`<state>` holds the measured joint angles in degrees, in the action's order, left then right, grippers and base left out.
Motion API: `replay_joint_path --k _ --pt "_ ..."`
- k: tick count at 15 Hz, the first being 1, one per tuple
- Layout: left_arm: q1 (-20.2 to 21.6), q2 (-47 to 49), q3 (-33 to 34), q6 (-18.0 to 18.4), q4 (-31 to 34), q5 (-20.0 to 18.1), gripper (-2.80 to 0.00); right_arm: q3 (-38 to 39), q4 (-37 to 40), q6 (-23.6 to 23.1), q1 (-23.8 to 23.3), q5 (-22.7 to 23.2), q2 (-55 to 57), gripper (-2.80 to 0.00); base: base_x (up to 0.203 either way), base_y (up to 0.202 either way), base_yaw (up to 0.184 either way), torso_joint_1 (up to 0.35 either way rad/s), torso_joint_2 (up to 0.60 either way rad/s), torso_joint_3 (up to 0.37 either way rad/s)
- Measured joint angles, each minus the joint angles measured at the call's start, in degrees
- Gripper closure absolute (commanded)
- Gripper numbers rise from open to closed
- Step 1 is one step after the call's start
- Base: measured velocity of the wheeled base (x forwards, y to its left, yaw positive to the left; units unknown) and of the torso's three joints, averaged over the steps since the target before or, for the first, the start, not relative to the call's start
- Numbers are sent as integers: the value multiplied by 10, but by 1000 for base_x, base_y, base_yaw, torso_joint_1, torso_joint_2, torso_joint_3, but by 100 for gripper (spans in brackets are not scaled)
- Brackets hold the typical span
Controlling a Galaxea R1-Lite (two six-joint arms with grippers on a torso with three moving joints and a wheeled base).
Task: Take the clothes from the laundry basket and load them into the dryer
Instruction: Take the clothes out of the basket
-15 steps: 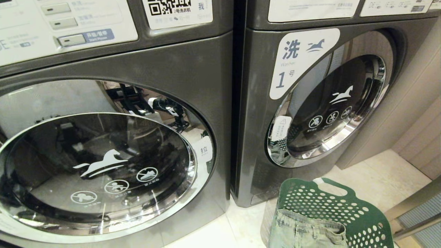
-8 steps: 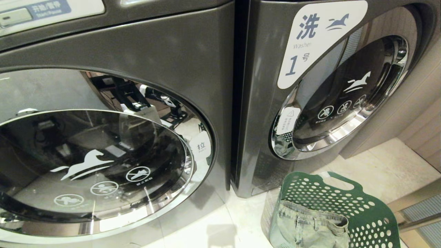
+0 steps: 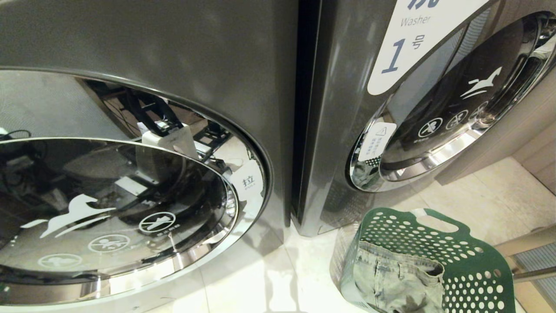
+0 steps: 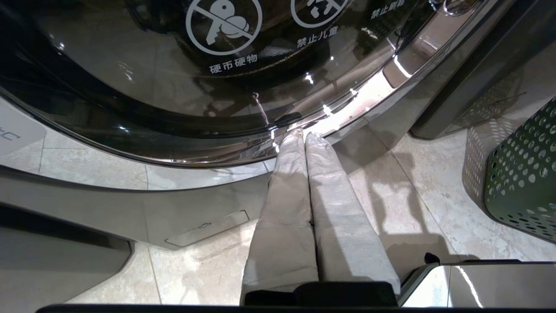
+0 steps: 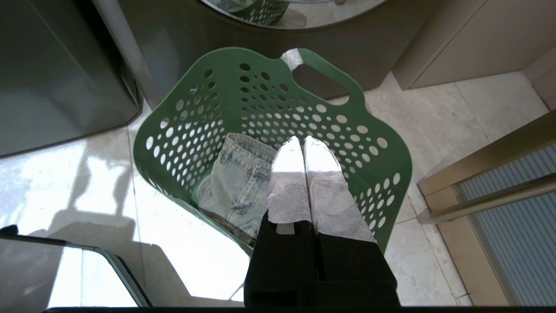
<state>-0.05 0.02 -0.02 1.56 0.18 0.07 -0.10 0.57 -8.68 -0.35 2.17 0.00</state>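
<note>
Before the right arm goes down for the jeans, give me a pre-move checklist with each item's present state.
1. Jeans lie inside the green basket: ok.
2. Right gripper is above the basket: ok, it hangs over the inside, beside the jeans.
3. Right gripper open for a grasp: not ok, the fingers are pressed together.
4. Left gripper empty: ok, shut on nothing, near the lower rim of the left machine's door.
5. A machine door open to take the load: not ok, the left door and the right machine's door both look closed.
6. More clothes under the jeans: cannot tell.
</note>
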Motion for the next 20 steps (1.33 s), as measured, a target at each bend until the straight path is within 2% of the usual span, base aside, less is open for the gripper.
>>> replay_joint_path --k 20 --pt "0 0 0 -4 0 0 0 1 -2 1 0 0 0 0 0 0 0 2 3 -197"
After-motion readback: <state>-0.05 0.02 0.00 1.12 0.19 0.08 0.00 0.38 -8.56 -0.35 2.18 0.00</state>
